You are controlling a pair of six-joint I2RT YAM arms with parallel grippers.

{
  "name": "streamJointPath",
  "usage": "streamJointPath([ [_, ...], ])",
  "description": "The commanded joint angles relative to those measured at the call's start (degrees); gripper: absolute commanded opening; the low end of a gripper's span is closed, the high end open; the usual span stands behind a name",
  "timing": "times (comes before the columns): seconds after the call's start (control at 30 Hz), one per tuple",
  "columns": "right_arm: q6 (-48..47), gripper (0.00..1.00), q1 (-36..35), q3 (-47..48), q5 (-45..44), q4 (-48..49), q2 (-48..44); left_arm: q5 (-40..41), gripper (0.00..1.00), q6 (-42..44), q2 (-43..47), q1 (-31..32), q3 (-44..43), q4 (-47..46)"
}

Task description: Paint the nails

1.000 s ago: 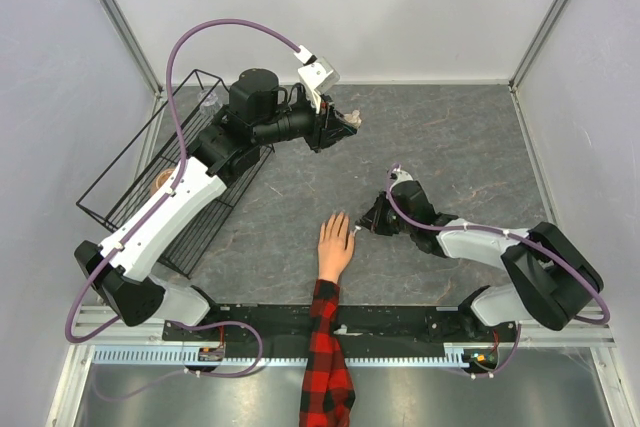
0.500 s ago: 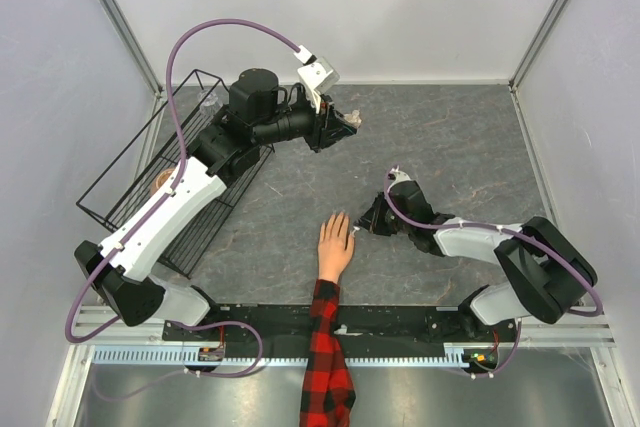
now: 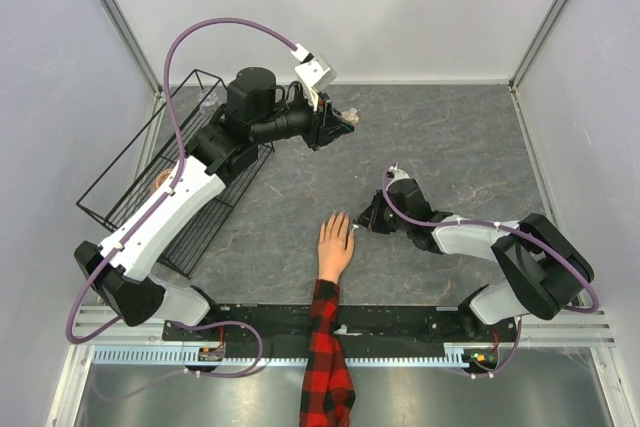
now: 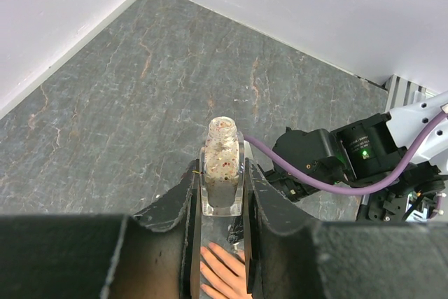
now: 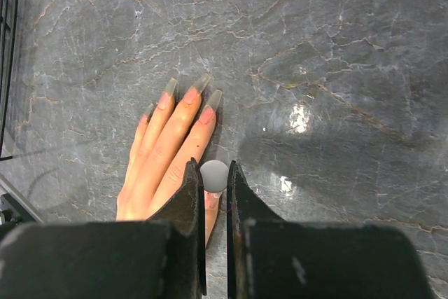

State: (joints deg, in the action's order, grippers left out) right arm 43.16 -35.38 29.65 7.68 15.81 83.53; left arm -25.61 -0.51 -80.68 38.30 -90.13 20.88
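Observation:
The peach mannequin hand [image 3: 335,245] with a red-and-black plaid sleeve [image 3: 325,347] lies palm down on the grey stone table. In the right wrist view its fingers [image 5: 168,141] point away, with pinkish nails [image 5: 190,96] under long clear tips. My right gripper [image 3: 361,226] sits low at the hand's thumb side, shut on a round grey brush cap [image 5: 214,176] right over the thumb [image 5: 211,208]; the brush itself is hidden. My left gripper [image 3: 343,123] is raised at the back, shut on an uncapped clear glitter polish bottle [image 4: 222,166].
A black wire basket [image 3: 150,177] stands along the left wall beside the left arm. White walls close the table [image 3: 460,137] on three sides. The arms' base rail [image 3: 400,322] runs along the near edge under the sleeve.
My right arm has crept slightly left, closer to the hand's thumb side. The left arm with the bottle has barely shifted.

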Motion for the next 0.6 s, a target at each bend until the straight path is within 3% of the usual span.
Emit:
streamJointPath([
  [0.0,-0.9,0.0,0.1,2.3,0.4,1.9,0.1,-0.6,0.02,1.3,0.4,-0.6,-2.5,-2.0],
  [0.57,-1.1,0.0,0.6,4.4,0.2,1.0,2.5,-1.3,0.02,1.3,-0.1,-1.2,-3.1,-1.9],
])
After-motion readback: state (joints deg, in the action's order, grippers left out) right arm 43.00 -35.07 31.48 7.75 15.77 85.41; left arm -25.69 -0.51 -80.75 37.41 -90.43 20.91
